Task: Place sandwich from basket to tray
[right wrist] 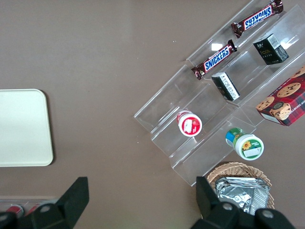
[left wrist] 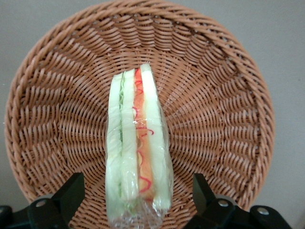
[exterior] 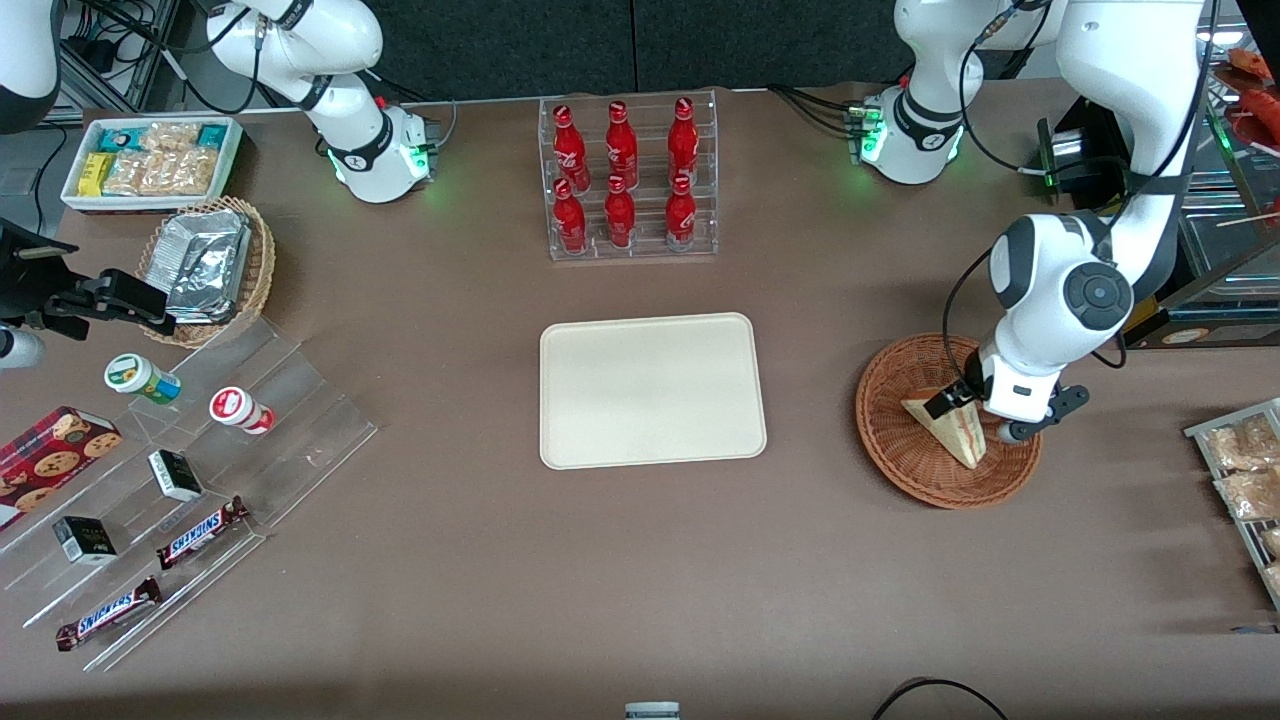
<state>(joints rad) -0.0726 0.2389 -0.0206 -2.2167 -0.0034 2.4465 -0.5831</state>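
Note:
The sandwich [exterior: 955, 432] [left wrist: 138, 143], a plastic-wrapped wedge of pale bread with red-orange and green filling, stands on edge in the reddish-brown wicker basket [exterior: 900, 440] [left wrist: 224, 109] toward the working arm's end of the table. My left gripper [exterior: 980, 418] [left wrist: 137, 193] is low over the basket and open. Its two black fingers [left wrist: 71, 193] straddle the wide end of the sandwich, with a gap showing on each side. The cream-white tray [exterior: 650, 390] [right wrist: 21, 126] lies bare at the table's middle, beside the basket.
A clear rack of red bottles [exterior: 628, 180] stands farther from the front camera than the tray. Bagged snacks [exterior: 1245, 470] lie past the basket at the working arm's end. A foil-packet basket [exterior: 210, 265] and clear display steps [exterior: 180, 470] are at the parked arm's end.

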